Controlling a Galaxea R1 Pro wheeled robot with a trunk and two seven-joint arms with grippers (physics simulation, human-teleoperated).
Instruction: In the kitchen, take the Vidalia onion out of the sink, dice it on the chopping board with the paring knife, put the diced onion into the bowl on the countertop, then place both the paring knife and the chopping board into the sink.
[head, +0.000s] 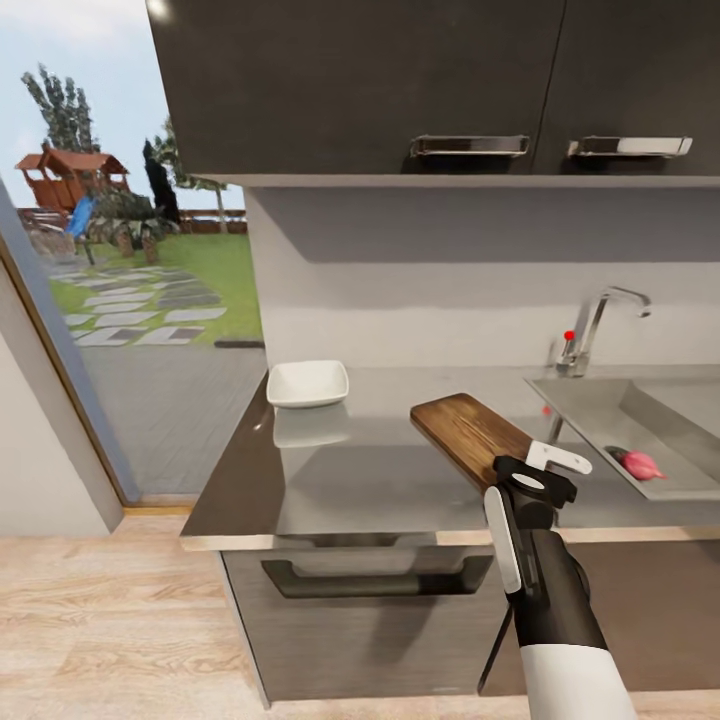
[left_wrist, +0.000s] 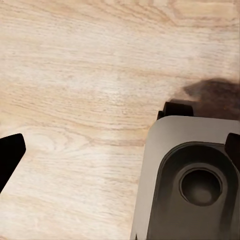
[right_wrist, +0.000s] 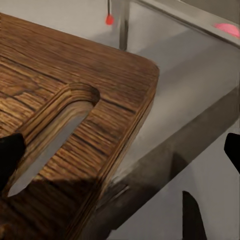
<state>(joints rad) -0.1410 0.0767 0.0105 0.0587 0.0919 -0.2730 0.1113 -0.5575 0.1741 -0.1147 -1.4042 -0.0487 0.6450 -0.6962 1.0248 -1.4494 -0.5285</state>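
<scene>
The dark brown chopping board (head: 468, 430) lies on the grey countertop (head: 380, 480), just left of the sink (head: 590, 415). A pink-red onion (head: 641, 463) rests in the sink basin and shows as a pink glimpse (right_wrist: 227, 29) in the right wrist view. My right gripper (head: 540, 472) hovers open over the board's near end, with the board's slot handle (right_wrist: 55, 145) between its dark fingertips (right_wrist: 10, 155). The white bowl (head: 308, 383) sits at the counter's far left. My left gripper (left_wrist: 120, 150) is open over the wooden floor. The paring knife is out of view.
A chrome faucet (head: 600, 320) with a red knob stands behind the sink. Dark upper cabinets (head: 400, 90) hang above the counter. A glass opening at the left looks onto a garden. The robot's grey base (left_wrist: 190, 185) sits under the left gripper.
</scene>
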